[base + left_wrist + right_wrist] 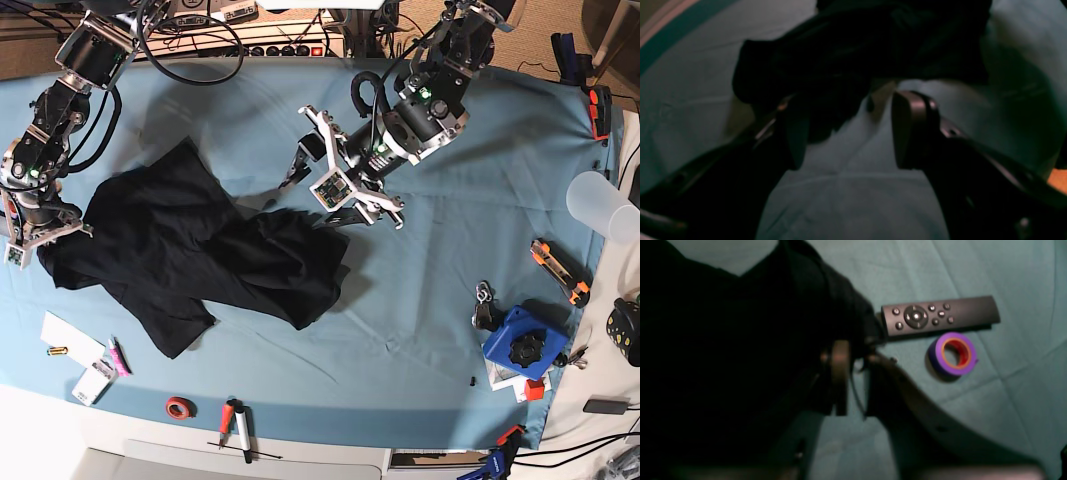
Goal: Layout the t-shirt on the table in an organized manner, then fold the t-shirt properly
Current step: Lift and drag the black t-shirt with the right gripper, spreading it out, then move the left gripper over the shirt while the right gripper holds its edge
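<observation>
The base view looks straight down from high above, taking in the whole table (450, 300). Each wrist view sits close behind its own fingers, looking down at the blue cloth from very near. All three share the t-shirt (190, 255): the left wrist sees its right edge (857, 50), the right wrist its far-left edge (723, 356).

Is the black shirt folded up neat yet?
No. The t-shirt lies crumpled and bunched on the table, not flat.
</observation>
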Controlling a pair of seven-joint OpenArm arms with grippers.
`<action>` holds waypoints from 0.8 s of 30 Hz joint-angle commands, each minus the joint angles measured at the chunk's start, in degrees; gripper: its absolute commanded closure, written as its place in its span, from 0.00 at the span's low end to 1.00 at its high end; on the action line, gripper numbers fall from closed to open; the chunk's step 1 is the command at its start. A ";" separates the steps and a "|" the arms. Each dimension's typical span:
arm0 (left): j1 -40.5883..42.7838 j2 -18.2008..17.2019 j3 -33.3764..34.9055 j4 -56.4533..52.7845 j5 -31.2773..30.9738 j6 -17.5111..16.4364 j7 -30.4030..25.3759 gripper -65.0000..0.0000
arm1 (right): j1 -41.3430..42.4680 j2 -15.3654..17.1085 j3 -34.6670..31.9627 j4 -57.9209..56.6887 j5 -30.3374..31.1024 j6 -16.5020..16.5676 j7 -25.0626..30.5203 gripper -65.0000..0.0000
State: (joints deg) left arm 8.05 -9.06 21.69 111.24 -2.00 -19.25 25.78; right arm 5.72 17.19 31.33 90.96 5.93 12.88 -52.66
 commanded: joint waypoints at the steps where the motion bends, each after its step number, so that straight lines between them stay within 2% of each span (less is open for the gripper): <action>1: -0.59 0.46 -0.07 1.07 -0.55 0.15 -1.64 0.41 | 1.14 1.90 0.24 0.96 0.07 -0.28 1.14 0.75; 3: -0.59 0.46 -0.07 1.07 -0.55 0.17 -1.33 0.41 | 1.20 2.95 0.28 0.98 0.35 -0.57 0.04 0.68; 6: -0.59 0.46 -0.07 1.07 -0.55 0.15 -0.37 0.41 | 2.32 4.46 0.50 2.56 0.24 -4.57 -2.05 0.68; 10: -0.61 0.46 -0.11 1.16 -0.57 0.20 3.28 0.41 | 2.93 5.57 2.91 9.35 2.43 -4.61 -5.18 0.68; 11: -0.59 0.46 -0.11 1.38 -0.57 0.20 5.01 0.41 | 2.82 5.51 3.85 11.43 4.13 -3.74 -6.16 0.68; 13: -0.59 0.46 -0.11 2.14 -0.57 0.39 9.49 0.41 | 2.21 5.51 5.31 14.45 10.40 0.31 -9.53 0.68; 17: -0.59 0.26 -0.55 4.90 -0.46 7.39 15.67 0.41 | -1.55 4.26 4.87 15.34 23.43 9.81 -12.11 0.68; 20: -0.52 0.31 -2.80 7.52 1.14 8.09 17.59 0.41 | -4.04 1.57 3.50 15.34 27.02 15.15 -15.50 0.68; 24: -0.07 0.28 -7.04 10.73 1.62 8.07 18.45 0.41 | -7.10 -1.09 -0.11 15.34 27.17 17.38 -18.05 0.68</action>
State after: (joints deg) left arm 8.40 -9.04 14.63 120.95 -0.43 -11.38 45.25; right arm -2.07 15.25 30.94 105.38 32.38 30.04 -71.64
